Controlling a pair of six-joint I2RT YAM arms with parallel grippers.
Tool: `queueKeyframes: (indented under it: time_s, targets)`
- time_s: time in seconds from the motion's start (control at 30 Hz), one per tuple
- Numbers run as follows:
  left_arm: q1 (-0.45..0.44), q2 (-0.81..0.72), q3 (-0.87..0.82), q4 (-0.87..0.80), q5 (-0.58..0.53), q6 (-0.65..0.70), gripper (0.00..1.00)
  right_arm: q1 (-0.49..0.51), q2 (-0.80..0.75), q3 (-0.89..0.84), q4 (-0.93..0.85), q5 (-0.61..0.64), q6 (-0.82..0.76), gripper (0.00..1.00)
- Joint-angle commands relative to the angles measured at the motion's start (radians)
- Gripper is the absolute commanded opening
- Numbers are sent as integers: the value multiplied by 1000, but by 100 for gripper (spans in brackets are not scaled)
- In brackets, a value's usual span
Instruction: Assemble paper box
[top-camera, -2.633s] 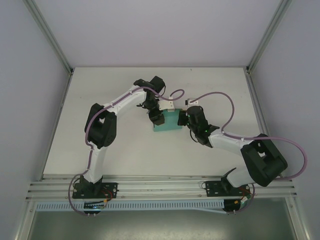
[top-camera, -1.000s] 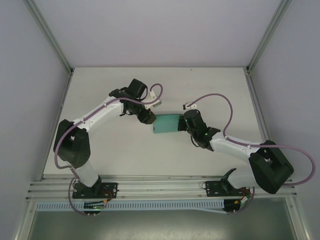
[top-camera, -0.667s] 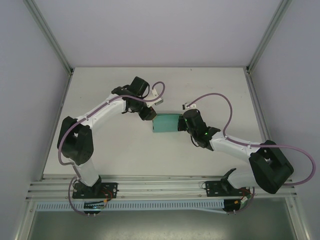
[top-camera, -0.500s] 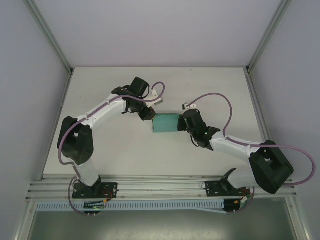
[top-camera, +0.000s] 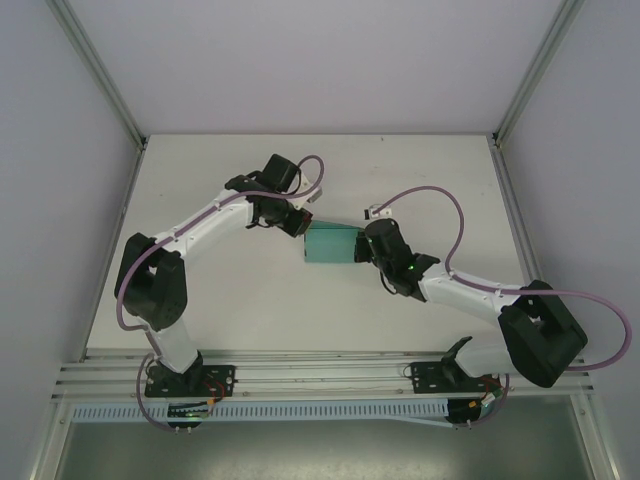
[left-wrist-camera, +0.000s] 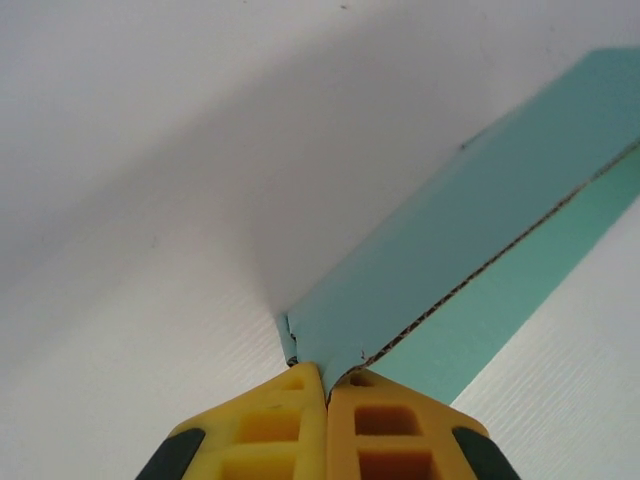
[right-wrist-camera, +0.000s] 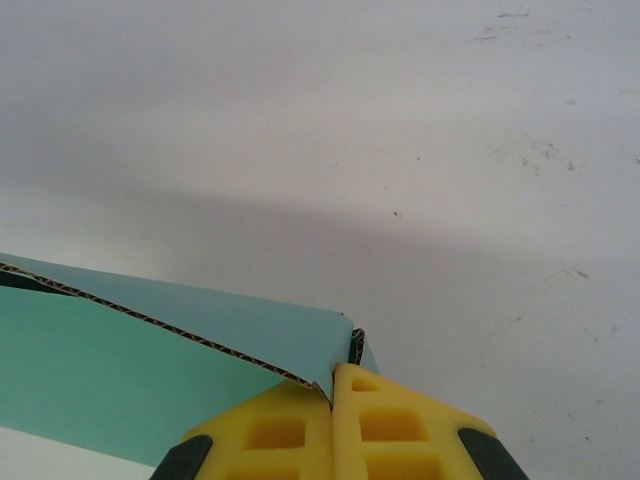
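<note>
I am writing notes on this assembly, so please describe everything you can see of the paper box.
The paper box is teal-green corrugated card, with brown fluting showing along its cut edges. From above it looks like a small rectangle in the middle of the white table, its long side running left to right. The wrist views show two card layers meeting at an edge. The left gripper is shut on its left end and the right gripper on its right end.

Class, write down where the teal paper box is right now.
In the top view the paper box lies near the centre of the table, the left gripper pinching its far-left corner and the right gripper its right end.
</note>
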Motion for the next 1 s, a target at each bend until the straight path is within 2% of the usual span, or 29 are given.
queueKeyframes:
  time_s: [0.0, 0.1, 0.3, 0.37, 0.5, 0.63, 0.77, 0.97]
  targets:
    - [-31, -40, -28, 23, -130, -306, 0, 31, 25, -50, -224, 32, 66, 0]
    - [-75, -45, -64, 10, -275, -426, 0, 61, 25, -54, -212, 79, 101, 0]
    - [-98, -46, -109, 23, -347, -463, 0, 85, 39, -49, -215, 109, 124, 0]
    - [-99, -52, -136, 22, -395, -538, 0, 87, 34, -51, -220, 115, 129, 0]
    - [-99, -103, -184, 69, -339, -602, 0, 90, 38, -50, -221, 119, 134, 0]
    - [-99, -97, -185, 59, -342, -625, 0, 96, 49, -44, -215, 118, 130, 0]
    - [-99, -85, -217, 68, -299, -669, 0, 99, 50, -46, -217, 130, 131, 0]
    - [-99, -80, -168, 9, -293, -725, 0, 102, 41, -53, -220, 128, 137, 0]
